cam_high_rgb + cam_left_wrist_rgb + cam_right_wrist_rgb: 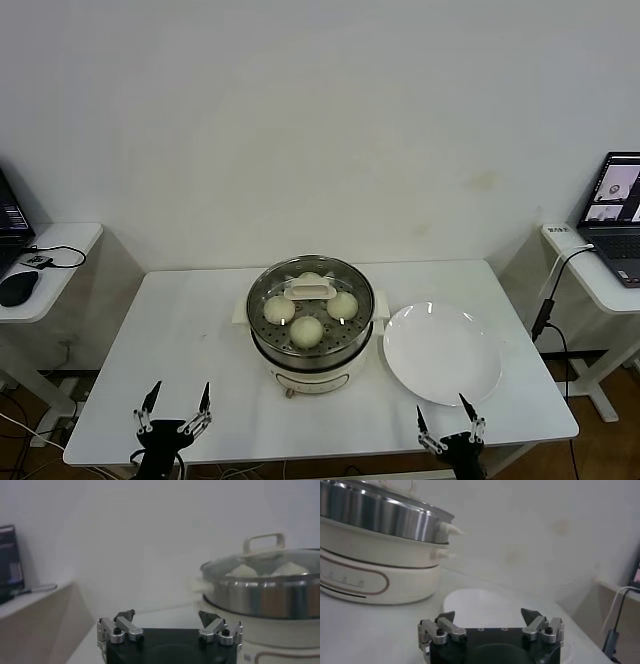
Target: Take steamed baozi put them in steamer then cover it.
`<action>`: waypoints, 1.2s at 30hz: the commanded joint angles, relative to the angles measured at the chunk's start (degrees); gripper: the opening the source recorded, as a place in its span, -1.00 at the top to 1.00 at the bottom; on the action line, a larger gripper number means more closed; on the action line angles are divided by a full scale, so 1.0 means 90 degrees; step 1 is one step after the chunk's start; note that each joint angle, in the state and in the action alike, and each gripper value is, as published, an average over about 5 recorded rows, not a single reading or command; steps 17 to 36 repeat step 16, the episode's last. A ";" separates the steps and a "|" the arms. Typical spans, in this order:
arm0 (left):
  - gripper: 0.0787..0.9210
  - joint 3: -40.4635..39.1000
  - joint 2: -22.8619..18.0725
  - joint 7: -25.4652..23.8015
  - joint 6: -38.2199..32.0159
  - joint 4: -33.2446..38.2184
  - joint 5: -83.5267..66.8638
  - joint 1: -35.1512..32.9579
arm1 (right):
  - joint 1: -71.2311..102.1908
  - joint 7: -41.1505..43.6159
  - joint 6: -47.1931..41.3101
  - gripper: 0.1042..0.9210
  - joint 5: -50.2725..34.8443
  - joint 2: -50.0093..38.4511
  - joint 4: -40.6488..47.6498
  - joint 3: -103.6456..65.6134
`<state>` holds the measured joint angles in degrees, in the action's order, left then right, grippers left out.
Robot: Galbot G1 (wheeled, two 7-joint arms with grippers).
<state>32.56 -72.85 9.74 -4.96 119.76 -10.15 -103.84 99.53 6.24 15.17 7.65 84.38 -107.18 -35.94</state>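
White wall (320, 110) behind; white table (190, 370) central, side desks with laptops. Steamer (310, 335) mid-table, glass lid (310, 292) on, steamed baozi (306, 330) inside. Empty plate (442, 352) beside. Left gripper (173, 410), right gripper (450, 425) at near edge, both spread, grasping nothing.

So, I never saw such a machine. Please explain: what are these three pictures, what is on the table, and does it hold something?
It is a two-armed robot. The large picture comes from its head camera; the other two come from cameras on its wrists. The left gripper and right gripper wait open at the near edge of the table, holding nothing. On the table stands the steamer with four baozi inside, already under its glass lid. Beside it lies an empty white plate.
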 commanded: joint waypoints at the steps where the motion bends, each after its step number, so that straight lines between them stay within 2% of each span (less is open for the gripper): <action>1: -0.77 0.0144 -0.0252 -0.0089 -0.0543 -0.0418 -0.0411 -0.0313 | 0.0161 0.0160 -0.0263 -0.76 -0.0279 -0.0046 -0.0314 0.0275; 9: -0.77 0.0077 -0.0382 -0.0153 -0.0607 -0.0576 -0.0240 -0.0249 | 0.0208 0.0192 -0.0410 -0.76 -0.0497 -0.0096 -0.0410 0.0240; 36: -0.77 0.0073 -0.0401 -0.0192 -0.0639 -0.0626 -0.0246 -0.0264 | 0.0229 0.0225 -0.0466 -0.76 -0.0501 -0.0074 -0.0451 0.0182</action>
